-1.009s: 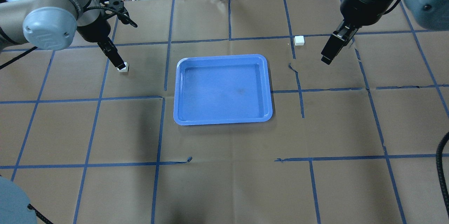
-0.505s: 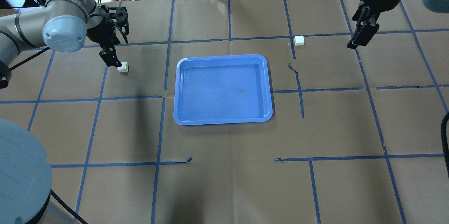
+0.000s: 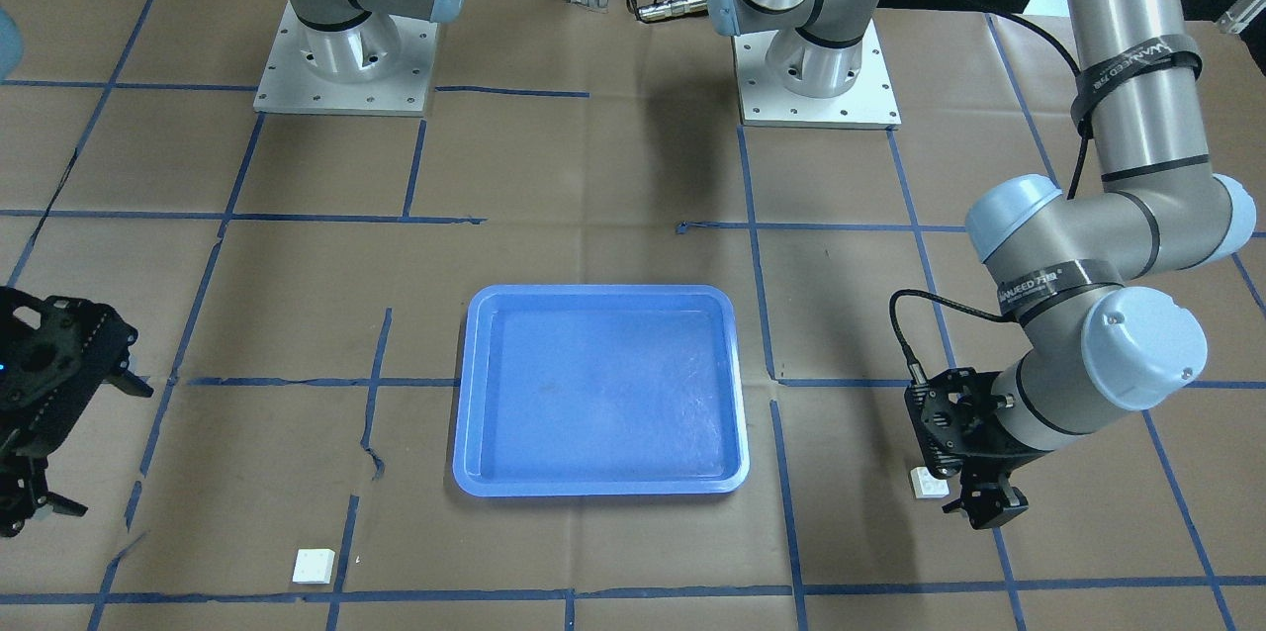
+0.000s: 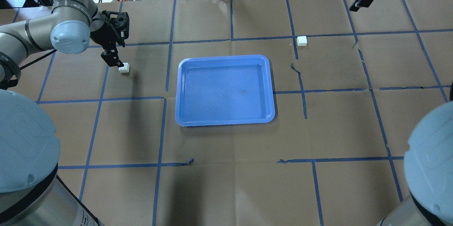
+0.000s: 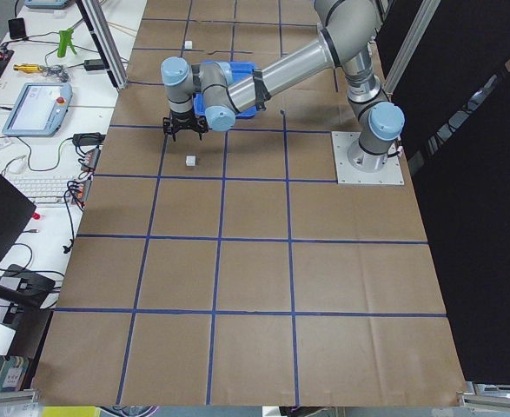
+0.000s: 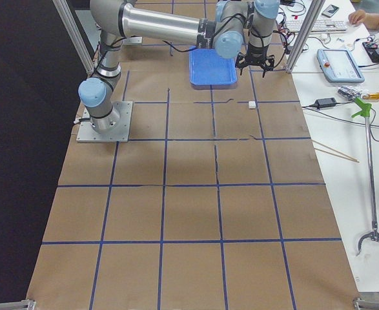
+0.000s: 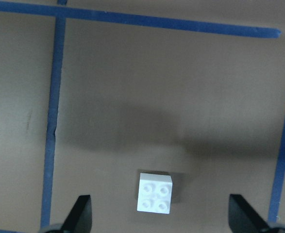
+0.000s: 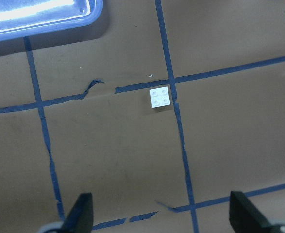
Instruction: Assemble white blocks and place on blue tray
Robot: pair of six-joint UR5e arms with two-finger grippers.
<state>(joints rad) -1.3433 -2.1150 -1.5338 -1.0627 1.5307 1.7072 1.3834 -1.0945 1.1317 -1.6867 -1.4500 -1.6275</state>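
Studs face up on the left white block [image 7: 155,192]; it is square, so I read no long axis. It lies on the brown paper [image 4: 226,183] under my left gripper [image 3: 984,504], jaws spread wide, holding nothing. The right white block [image 8: 160,97], studs up too, sits beside a tape crossing [image 8: 171,80], well apart from the right gripper [image 8: 161,216], equally wide and empty. Between the blocks lies the blue tray [image 4: 225,123], long axis running side to side.

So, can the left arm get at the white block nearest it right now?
Likely yes: the left tool hangs open above that white block, which lies alone on the brown paper, nothing in the way.
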